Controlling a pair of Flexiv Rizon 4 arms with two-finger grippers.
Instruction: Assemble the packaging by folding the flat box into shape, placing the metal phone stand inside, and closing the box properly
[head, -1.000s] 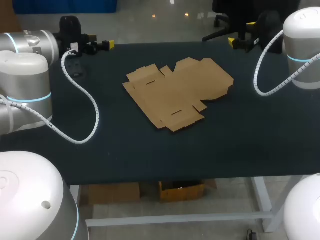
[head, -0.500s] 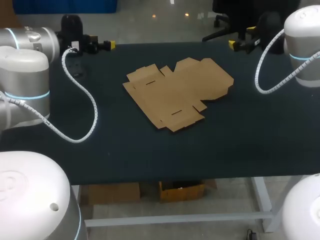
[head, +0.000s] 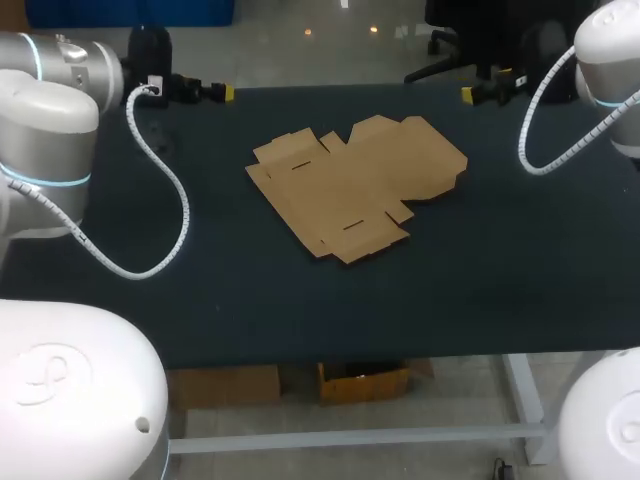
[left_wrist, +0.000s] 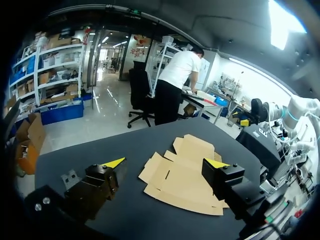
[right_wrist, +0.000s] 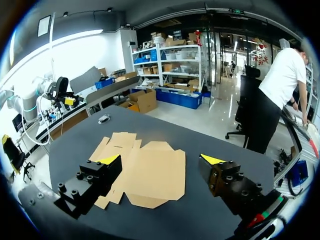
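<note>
flat cardboard box blank (head: 358, 187): unfolded, mid-table (head: 500, 280) | left gripper (left_wrist: 165, 163): fingers spread, empty, 10 o'clock of blank, apart | right gripper (right_wrist: 161, 159): fingers spread, empty, 2 o'clock, apart

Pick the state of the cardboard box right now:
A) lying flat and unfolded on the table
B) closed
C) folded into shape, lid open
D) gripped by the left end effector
A: the cardboard box lies as a flat, unfolded blank on the table. The left end effector and the right end effector are both open and hold nothing.
</note>
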